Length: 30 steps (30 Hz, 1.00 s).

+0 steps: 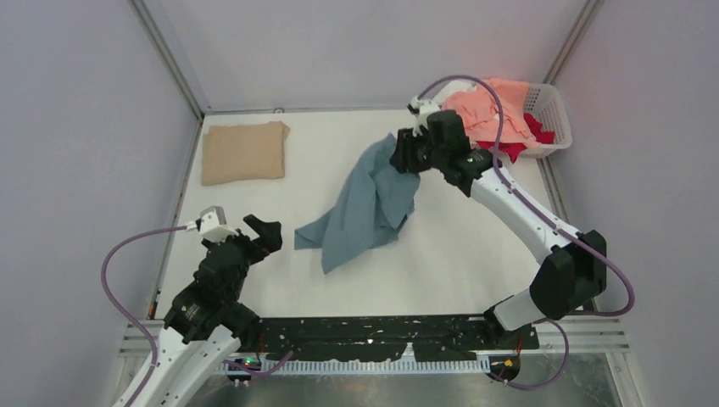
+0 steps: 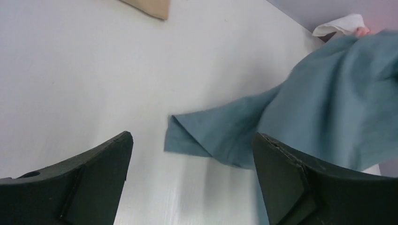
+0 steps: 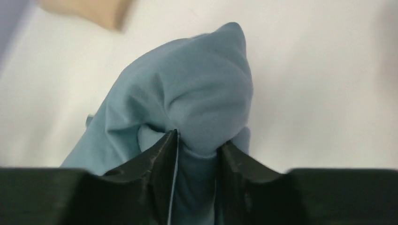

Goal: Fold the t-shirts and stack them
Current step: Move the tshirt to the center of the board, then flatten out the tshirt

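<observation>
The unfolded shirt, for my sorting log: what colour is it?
The unfolded shirt is a plain dusty teal-blue, clearest in the top view.

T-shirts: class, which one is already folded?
The tan shirt, a neat rectangle at the far left. The teal shirt is rumpled mid-table; the pink shirt and red shirt are heaped in the basket.

No text, label, brand, number or sign legible anywhere. Same in all three views.
</observation>
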Tool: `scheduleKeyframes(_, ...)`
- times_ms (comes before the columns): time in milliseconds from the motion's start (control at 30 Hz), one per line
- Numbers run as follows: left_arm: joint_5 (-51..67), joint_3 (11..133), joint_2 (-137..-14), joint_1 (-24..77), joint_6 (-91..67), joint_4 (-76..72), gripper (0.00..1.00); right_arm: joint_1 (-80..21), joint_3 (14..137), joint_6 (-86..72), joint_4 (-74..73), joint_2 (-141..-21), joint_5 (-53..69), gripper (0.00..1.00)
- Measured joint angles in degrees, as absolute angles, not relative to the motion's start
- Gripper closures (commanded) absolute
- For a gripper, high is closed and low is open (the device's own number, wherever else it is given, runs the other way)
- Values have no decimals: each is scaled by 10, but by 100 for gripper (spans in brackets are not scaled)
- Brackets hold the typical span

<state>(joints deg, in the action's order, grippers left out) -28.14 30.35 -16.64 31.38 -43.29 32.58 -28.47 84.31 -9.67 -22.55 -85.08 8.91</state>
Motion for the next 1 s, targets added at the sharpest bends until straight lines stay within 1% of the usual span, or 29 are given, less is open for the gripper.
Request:
scheduleKeyframes(33, -285, 300, -161, 314, -436, 332, 1, -274, 786, -106, -220, -849, 72, 19)
scheduleKeyframes(67, -289, 295, -157, 314, -439, 336, 1, -263, 742, -116, -214, -848, 57, 3)
scheduleKeyframes(100, -290, 292, -156, 314, -443, 341, 1, -248, 692, -123, -213, -847, 34, 1)
scheduleKeyframes(133, -294, 287, -155, 314, -447, 344, 1, -232, 648, -131, -215, -846, 9, 4)
scheduleKeyframes(200, -298, 280, -160, 314, -455, 350, 1, -210, 598, -138, -227, -842, -41, 5)
scheduleKeyframes(267, -298, 277, -174, 314, -463, 351, 1, -200, 579, -143, -249, -828, -91, 5)
scheduleKeyframes(333, -296, 276, -200, 314, -466, 350, 1, -215, 578, -146, -253, -801, -124, 5)
scheduleKeyframes(433, -291, 276, -253, 312, -471, 343, 1, -288, 578, -145, -239, -746, -167, 5)
scheduleKeyframes(533, -274, 277, -314, 294, -479, 341, 1, -399, 572, -130, -189, -730, -145, 5)
scheduleKeyframes(633, -234, 276, -363, 234, -491, 340, 1, -501, 582, -128, -142, -786, -83, 3)
scheduleKeyframes(733, -183, 272, -394, 148, -497, 332, 1, -573, 624, -140, -129, -885, -57, 0)
scheduleKeyframes(800, -161, 263, -396, 109, -505, 331, 1, -609, 673, -152, -134, -962, -55, 4)
scheduleKeyframes(833, -155, 260, -396, 99, -507, 332, 1, -622, 696, -156, -138, -991, -57, 8)
scheduleKeyframes(1000, -134, 237, -367, 85, -518, 331, 1, -657, 823, -182, -176, -1123, -82, 19)
